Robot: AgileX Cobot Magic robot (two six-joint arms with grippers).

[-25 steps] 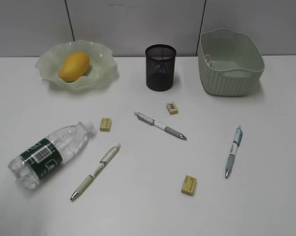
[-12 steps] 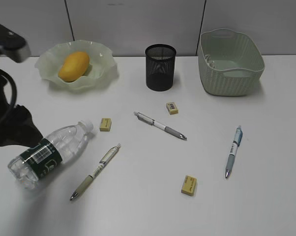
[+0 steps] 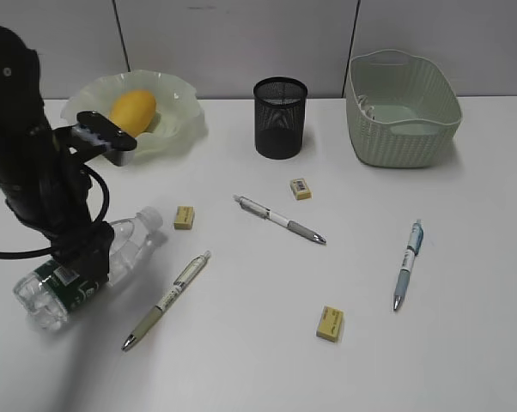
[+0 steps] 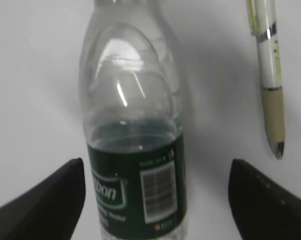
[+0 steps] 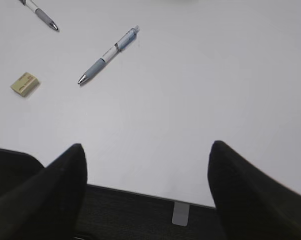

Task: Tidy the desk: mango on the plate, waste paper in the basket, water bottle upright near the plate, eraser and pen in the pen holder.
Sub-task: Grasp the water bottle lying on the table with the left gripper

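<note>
A: What changed?
B: My left end effector (image 4: 155,200) just came down, jaws wide, straddling the water bottle (image 3: 87,262) lying near-left on the desk (image 3: 430,343). Bottle grasp next, I'd judge.

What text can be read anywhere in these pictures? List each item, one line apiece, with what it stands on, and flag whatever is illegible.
"...bon": large white letters, cut off at the start, on the water bottle's dark green label, left wrist view.
Smaller white line beneath it: too blurred to read.
Barcode on that label: digits unreadable.
Erasers: printed marks too small to read.
Pens: barrel print too small to read.
</note>
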